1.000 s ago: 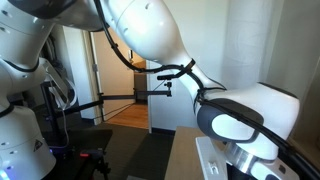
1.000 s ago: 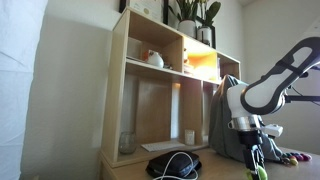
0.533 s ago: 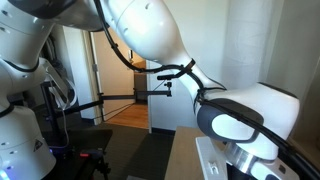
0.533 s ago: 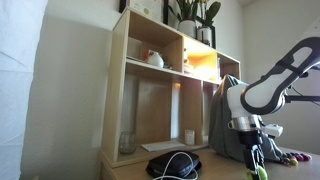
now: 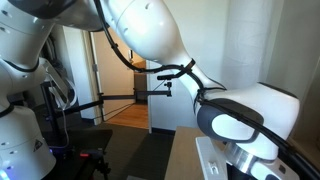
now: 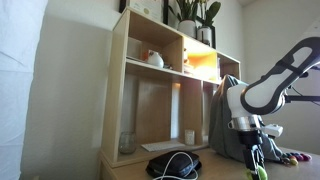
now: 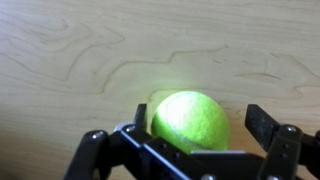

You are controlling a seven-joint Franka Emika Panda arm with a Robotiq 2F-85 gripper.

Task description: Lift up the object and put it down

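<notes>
While the ball (image 7: 188, 120) lies on the table (image 7: 70, 60) between the gripper's (image 7: 200, 125) wide-apart jaws, the lift seems not yet begun.

Wrist view is soft all over. The tennis ball (image 7: 190, 120) is bright, near overexposed, with a small shadow at its 9 o'clock on the unevenly lit surface (image 7: 90, 50). The end effector (image 7: 198, 126) is dark and blurry. In an exterior view the arm (image 5: 150, 30) sits close to the lens, its highlights almost blown. The shelf (image 6: 140, 100) glows warm at 2 o'clock, possibly from a lamp.
</notes>
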